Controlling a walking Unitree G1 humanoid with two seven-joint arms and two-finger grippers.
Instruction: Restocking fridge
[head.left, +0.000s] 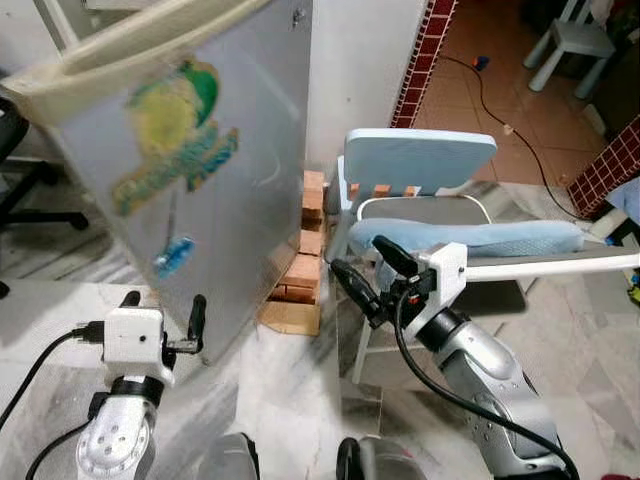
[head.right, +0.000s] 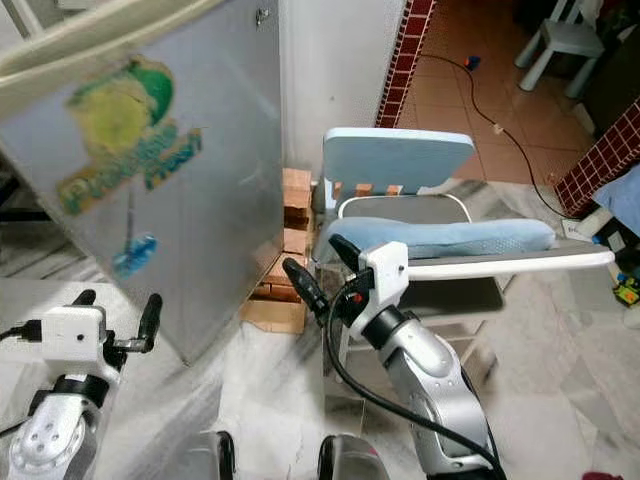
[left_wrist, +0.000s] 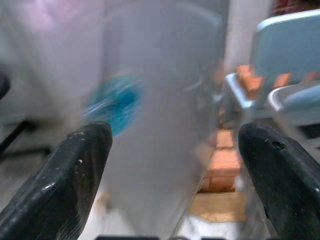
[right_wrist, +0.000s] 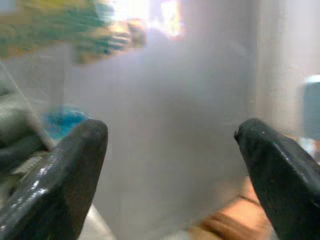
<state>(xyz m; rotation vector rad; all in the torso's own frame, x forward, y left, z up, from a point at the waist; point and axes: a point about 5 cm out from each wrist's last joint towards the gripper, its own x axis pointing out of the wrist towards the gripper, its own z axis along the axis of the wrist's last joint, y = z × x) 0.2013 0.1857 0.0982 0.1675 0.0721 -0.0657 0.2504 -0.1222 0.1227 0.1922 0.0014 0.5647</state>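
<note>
— The fridge (head.left: 190, 170): where does it stand for you right now?

— Ahead of me and to the left. Its grey door face, with a yellow-green sticker (head.left: 175, 130) and a small blue one (head.left: 175, 255), is turned toward me. I cannot tell from here whether the door is shut or swung out; the inside is hidden.

— And your fingers?

— Both pairs are spread apart and hold nothing. My left gripper (head.left: 163, 312) is raised near the door's lower edge, close to the blue sticker, which suits reaching for the door. My right gripper (head.left: 372, 277) hangs further right, pointing leftward at the door, with a pale blue chair (head.left: 420, 190) behind it.

— Anything between them?

— A stack of bricks (head.left: 300, 265) sits low at the fridge's right side, against the wall (head.left: 360, 70).

— So, how far along is the restocking?

— Empty grippers at a closed-looking face fit either going in for goods or having finished; I can't judge which.
</note>
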